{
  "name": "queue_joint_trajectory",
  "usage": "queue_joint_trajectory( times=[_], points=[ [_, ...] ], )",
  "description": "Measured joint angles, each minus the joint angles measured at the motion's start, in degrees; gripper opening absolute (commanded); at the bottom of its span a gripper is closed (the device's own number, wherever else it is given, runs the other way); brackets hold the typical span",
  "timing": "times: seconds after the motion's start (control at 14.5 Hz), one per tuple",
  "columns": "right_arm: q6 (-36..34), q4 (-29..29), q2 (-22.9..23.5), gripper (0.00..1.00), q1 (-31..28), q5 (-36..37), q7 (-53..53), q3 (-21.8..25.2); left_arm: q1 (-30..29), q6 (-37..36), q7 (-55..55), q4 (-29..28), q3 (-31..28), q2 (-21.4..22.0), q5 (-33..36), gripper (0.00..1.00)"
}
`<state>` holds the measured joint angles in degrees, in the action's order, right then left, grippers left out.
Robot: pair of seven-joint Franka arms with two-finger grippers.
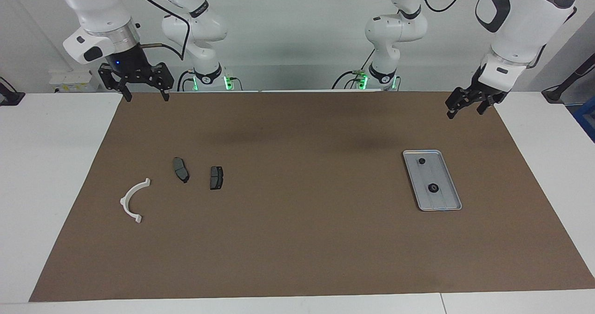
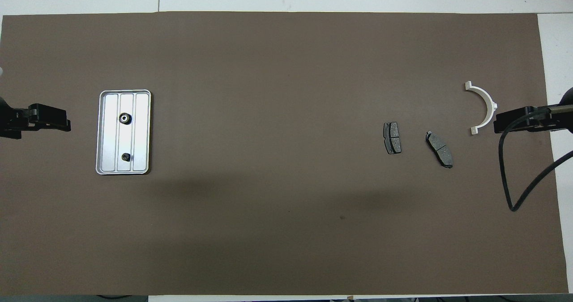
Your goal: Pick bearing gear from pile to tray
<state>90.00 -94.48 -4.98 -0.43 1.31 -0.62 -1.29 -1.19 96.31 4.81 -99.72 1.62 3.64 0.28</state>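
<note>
Tray (image 1: 432, 180): silver-grey, ridged, laid on the brown mat (image 1: 297, 239) toward the left arm's end of the table. Two small black round gears (image 1: 433, 188) are held in it, apart from each other, one nearer to the robots than the other.

Remaining pile, toward the right arm's end: white half-ring bracket (image 1: 133, 200), lying flat; two dark grey brake pads (image 1: 181, 169), side by side, apart from each other and from the bracket, somewhat nearer to the robots than the bracket.

Left gripper (image 1: 468, 106): raised over the mat's end on its own side, about midway between front and back, well apart from the tray; jaws spread wide, nothing held.

Right gripper (image 1: 146, 94): raised over the mat's end on its own side, about midway between front and back; fingers (image 1: 165, 93) seen spread wide, nothing held.
</note>
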Motion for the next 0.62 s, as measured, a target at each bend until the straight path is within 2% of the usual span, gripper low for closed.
queue_joint_trajectory(
  times=[0.62],
  points=[
    [0.0, 0.0, 0.0, 1.00, 0.0, 0.0, 0.0, 0.0, 0.1, -3.5, 0.0, 3.0, -0.1, -0.1, 0.0, 1.00]
  ],
)
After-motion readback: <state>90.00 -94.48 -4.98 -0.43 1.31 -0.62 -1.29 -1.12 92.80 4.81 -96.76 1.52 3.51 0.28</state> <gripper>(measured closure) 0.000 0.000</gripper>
